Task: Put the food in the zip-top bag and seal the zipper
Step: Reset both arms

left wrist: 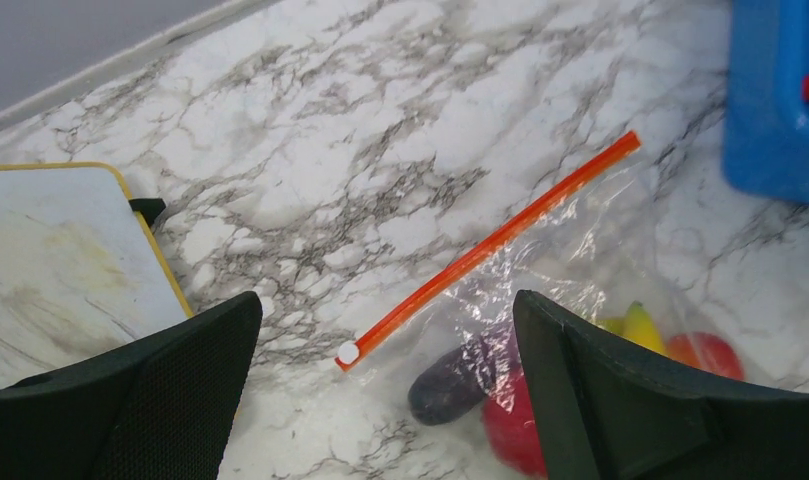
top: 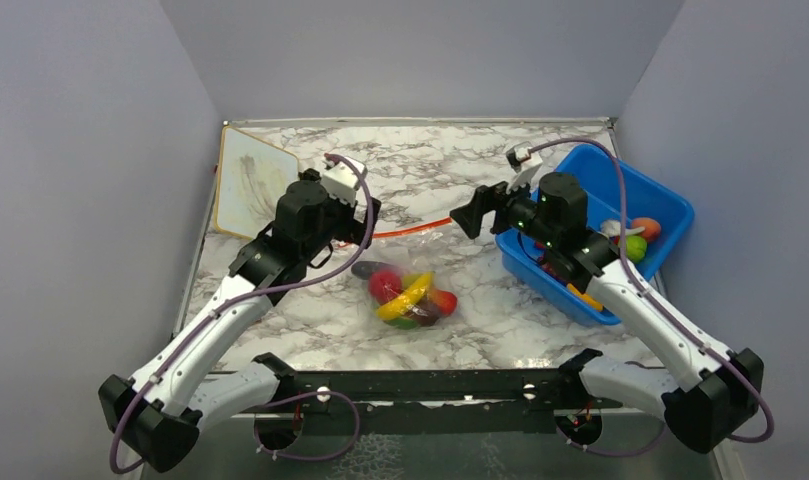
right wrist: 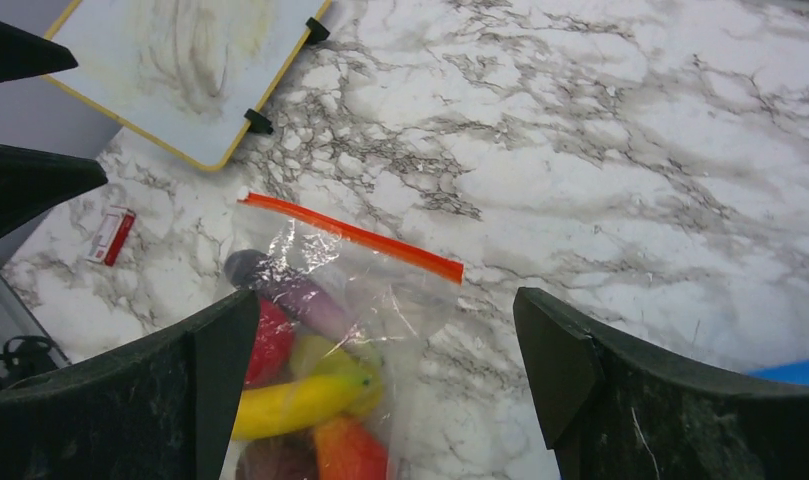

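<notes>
The zip-top bag (top: 427, 252) lies flat mid-table, clear and crinkly. Its orange-red zipper (top: 410, 229) runs along the far edge, also seen as the zipper (left wrist: 490, 240) and zipper (right wrist: 350, 235). The food is inside: purple eggplant (left wrist: 455, 385), red fruit (left wrist: 515, 425), yellow banana (right wrist: 300, 400) and an orange piece (right wrist: 350, 450). My left gripper (top: 368, 220) hovers open above the zipper's left end, nothing between its fingers (left wrist: 130, 400). My right gripper (top: 475, 212) hangs open above the zipper's right end, also holding nothing.
A blue bin (top: 605, 185) at the right holds more toy food, including an orange piece (top: 648, 228) and a green one (top: 635, 245). A small whiteboard (top: 250, 180) lies at the back left. A little red and white tag (right wrist: 110, 235) lies near it.
</notes>
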Robot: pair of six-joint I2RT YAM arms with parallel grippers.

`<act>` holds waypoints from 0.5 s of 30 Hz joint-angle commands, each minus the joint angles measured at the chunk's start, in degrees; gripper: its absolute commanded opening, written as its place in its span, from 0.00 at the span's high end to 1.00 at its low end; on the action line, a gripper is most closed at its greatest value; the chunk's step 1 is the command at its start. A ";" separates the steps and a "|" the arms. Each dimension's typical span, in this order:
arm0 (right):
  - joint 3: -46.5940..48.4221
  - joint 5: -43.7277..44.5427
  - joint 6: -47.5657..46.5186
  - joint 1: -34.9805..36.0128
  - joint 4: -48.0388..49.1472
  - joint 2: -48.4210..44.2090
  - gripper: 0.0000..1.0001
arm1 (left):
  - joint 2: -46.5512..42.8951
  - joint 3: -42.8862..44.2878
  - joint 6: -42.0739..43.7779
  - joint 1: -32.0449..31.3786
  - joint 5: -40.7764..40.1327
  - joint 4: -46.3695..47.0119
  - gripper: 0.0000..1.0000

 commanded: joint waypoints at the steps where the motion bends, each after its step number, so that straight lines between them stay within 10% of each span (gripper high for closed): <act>1: 0.21 5.24 7.09 0.06 -9.14 -6.78 0.00 | -7.44 -4.05 -9.34 0.14 -1.86 9.98 0.01; 15: 0.59 15.42 11.66 0.06 -18.64 -19.33 0.00 | -18.97 -12.64 -11.30 0.14 -2.47 14.15 0.01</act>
